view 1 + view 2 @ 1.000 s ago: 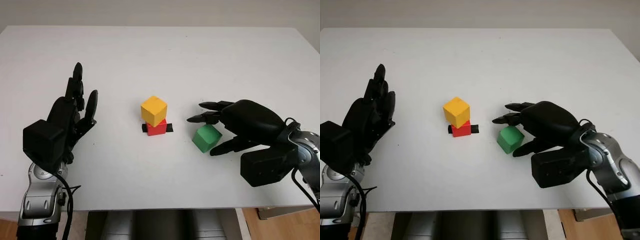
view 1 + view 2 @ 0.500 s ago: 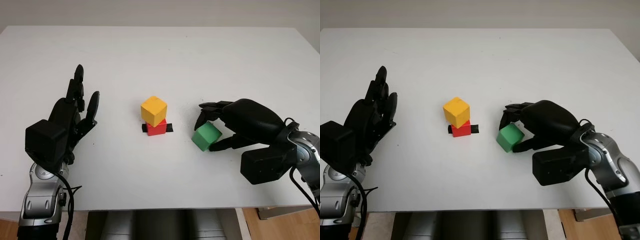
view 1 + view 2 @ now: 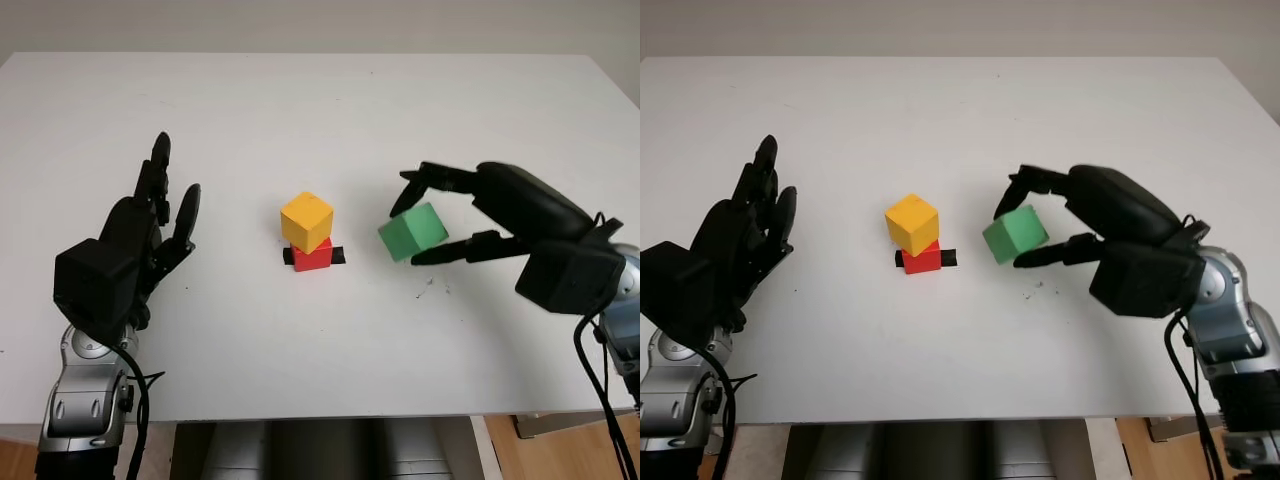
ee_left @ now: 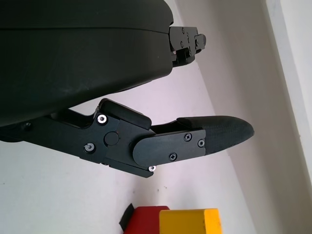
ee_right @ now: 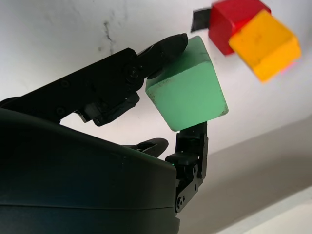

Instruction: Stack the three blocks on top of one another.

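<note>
Green block, likely light and rigid, is pinched on opposite faces by the right hand above the desk; left hand hovers open.

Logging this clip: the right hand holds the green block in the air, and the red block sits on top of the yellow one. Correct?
Not quite. The right hand does hold the green block in the air, but the left eye view shows the yellow block on top of the red block.
</note>
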Controlling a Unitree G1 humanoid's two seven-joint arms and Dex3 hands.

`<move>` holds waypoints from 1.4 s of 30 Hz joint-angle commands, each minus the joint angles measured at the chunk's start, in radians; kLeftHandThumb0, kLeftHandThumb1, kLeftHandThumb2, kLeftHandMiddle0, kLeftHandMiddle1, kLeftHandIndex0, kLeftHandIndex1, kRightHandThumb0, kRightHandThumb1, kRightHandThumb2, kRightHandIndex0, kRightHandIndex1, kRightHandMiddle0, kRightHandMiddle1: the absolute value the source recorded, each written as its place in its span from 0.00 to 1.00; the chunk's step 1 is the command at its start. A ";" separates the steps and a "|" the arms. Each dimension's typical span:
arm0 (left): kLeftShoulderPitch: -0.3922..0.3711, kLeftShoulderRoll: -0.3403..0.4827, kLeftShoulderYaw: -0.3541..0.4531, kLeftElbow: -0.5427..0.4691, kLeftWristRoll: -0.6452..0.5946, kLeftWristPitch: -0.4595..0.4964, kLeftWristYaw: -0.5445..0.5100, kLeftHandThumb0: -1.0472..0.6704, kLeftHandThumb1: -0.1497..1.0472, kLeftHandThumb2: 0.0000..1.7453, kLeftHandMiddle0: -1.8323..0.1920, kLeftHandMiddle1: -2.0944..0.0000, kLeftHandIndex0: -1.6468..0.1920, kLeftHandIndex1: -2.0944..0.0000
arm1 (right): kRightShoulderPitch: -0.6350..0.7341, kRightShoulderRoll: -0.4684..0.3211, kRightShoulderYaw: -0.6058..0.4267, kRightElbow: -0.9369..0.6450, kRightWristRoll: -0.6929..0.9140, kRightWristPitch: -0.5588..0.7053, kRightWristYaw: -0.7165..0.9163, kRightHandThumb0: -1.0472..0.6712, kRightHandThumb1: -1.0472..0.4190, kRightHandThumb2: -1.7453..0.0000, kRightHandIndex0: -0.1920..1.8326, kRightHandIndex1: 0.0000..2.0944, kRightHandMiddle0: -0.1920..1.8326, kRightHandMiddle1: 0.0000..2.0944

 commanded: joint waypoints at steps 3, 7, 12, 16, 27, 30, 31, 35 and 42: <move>0.009 0.002 -0.015 -0.003 0.015 -0.004 0.000 0.12 1.00 0.34 1.00 1.00 0.95 0.98 | -0.119 -0.005 0.006 0.010 0.017 0.085 0.074 0.36 0.10 0.97 0.31 0.04 0.33 0.66; 0.011 0.008 -0.018 0.002 0.022 -0.007 -0.005 0.12 1.00 0.35 1.00 1.00 0.95 0.98 | -0.256 -0.016 0.047 0.051 0.007 0.140 0.185 0.38 0.11 0.97 0.31 0.04 0.33 0.66; 0.009 -0.004 -0.012 0.008 0.018 0.000 -0.001 0.11 1.00 0.35 1.00 1.00 0.96 0.98 | -0.429 -0.003 0.119 0.099 -0.041 0.189 0.299 0.39 0.13 0.97 0.32 0.04 0.35 0.66; 0.007 -0.010 -0.006 0.018 0.005 -0.003 0.002 0.12 1.00 0.35 1.00 1.00 0.96 0.98 | -0.545 0.019 0.168 0.161 -0.070 0.161 0.354 0.37 0.14 0.97 0.33 0.05 0.37 0.65; -0.012 -0.020 0.019 0.043 -0.042 -0.019 0.010 0.10 1.00 0.40 1.00 1.00 0.96 0.97 | -0.798 0.133 0.270 0.431 -0.113 0.117 0.480 0.34 0.12 0.97 0.34 0.04 0.36 0.67; -0.013 -0.017 0.020 0.039 -0.045 -0.018 0.012 0.09 1.00 0.40 1.00 1.00 0.97 0.98 | -0.840 0.165 0.276 0.518 -0.114 0.084 0.481 0.32 0.11 0.97 0.33 0.04 0.35 0.67; -0.013 -0.016 0.020 0.037 -0.045 -0.014 0.012 0.08 1.00 0.40 1.00 1.00 0.97 0.98 | -0.848 0.175 0.274 0.540 -0.113 0.076 0.476 0.32 0.11 0.97 0.33 0.04 0.35 0.68; -0.013 -0.013 0.022 0.037 -0.050 -0.014 0.009 0.09 1.00 0.40 1.00 1.00 0.97 0.98 | -0.871 0.215 0.260 0.616 -0.092 0.078 0.475 0.32 0.11 0.97 0.32 0.03 0.33 0.72; -0.010 -0.016 0.021 0.035 -0.054 -0.012 0.008 0.09 1.00 0.39 1.00 1.00 0.96 0.97 | -0.886 0.253 0.257 0.693 -0.089 0.079 0.457 0.33 0.11 0.97 0.32 0.03 0.33 0.73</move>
